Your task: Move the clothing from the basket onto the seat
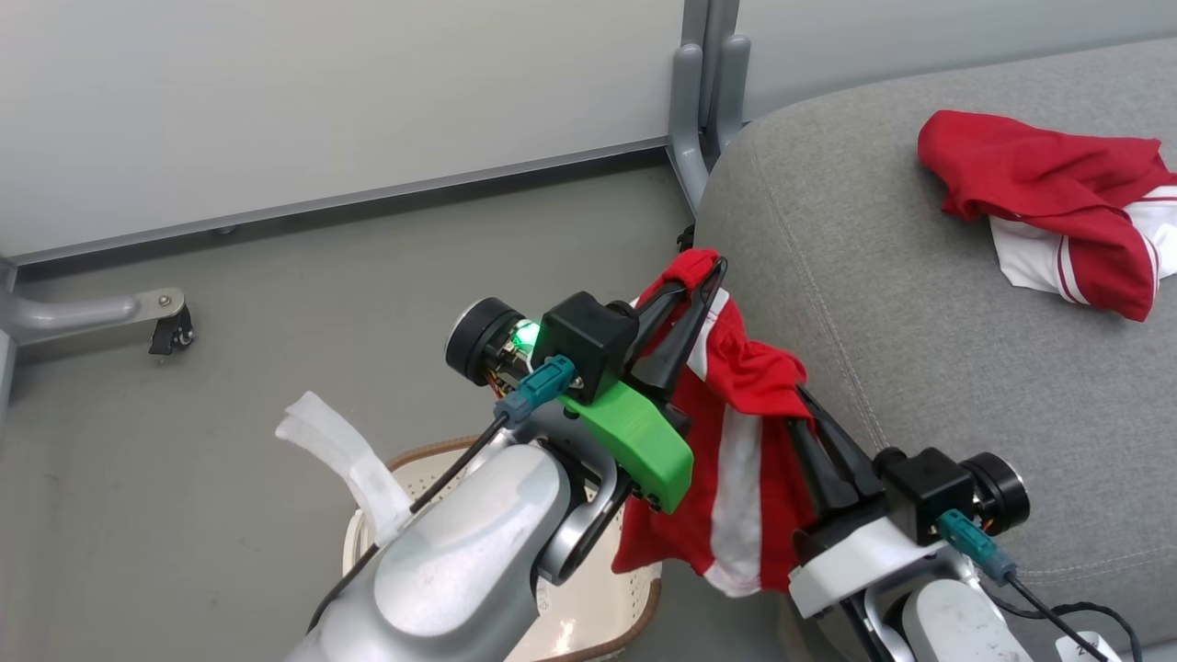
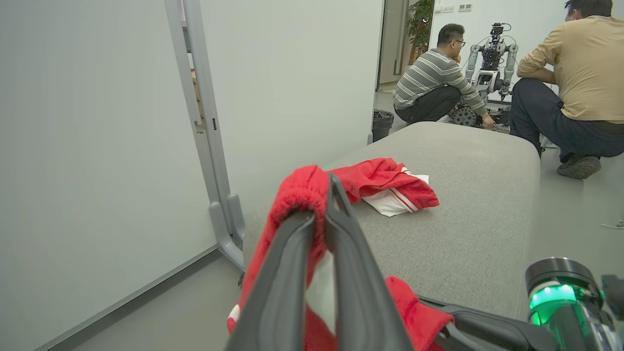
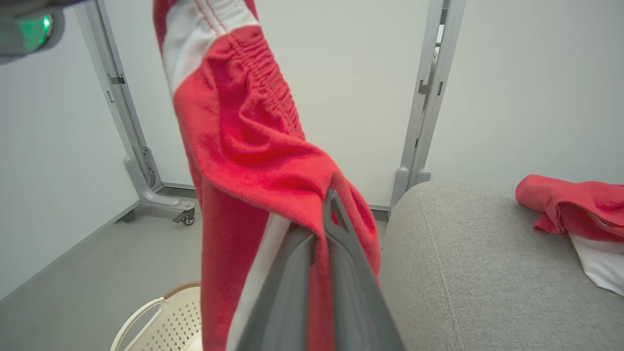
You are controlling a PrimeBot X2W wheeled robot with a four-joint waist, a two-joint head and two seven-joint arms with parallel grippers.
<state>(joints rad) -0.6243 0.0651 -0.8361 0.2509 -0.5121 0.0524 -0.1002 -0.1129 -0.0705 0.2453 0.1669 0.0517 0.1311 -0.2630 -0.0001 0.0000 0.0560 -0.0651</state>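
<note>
Head view: garment (image 1: 747, 372), long axis vertical, waistband uppermost.

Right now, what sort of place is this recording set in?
Probably a robotics lab or office test area, not a home: white partition panels on castered feet stand by the grey seat, and beyond it a striped-shirted person and a tan-shirted person crouch around another robot.
</note>
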